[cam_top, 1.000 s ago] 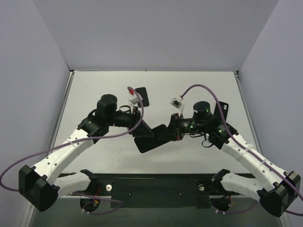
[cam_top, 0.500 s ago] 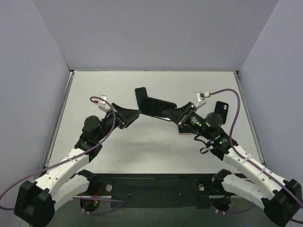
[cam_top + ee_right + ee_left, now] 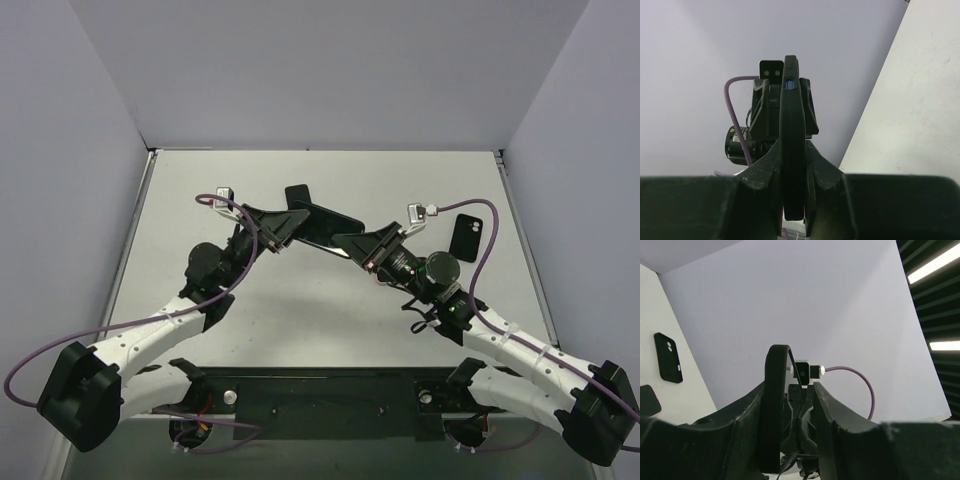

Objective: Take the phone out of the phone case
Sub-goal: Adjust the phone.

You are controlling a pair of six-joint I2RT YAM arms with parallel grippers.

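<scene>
The right hand (image 3: 353, 243) is clamped tight on one end of the phone (image 3: 322, 226), which is held in the air above the middle of the worktop (image 3: 330, 310); the right wrist view shows it edge-on, with a small blue side button. The left hand (image 3: 283, 226) meets the other end, its fingers partly open either side of the curled black rim of the phone case (image 3: 776, 390), and whether they pinch it cannot be told. A second black case (image 3: 468, 237) with camera holes lies flat near the worktop's right edge, well apart.
</scene>
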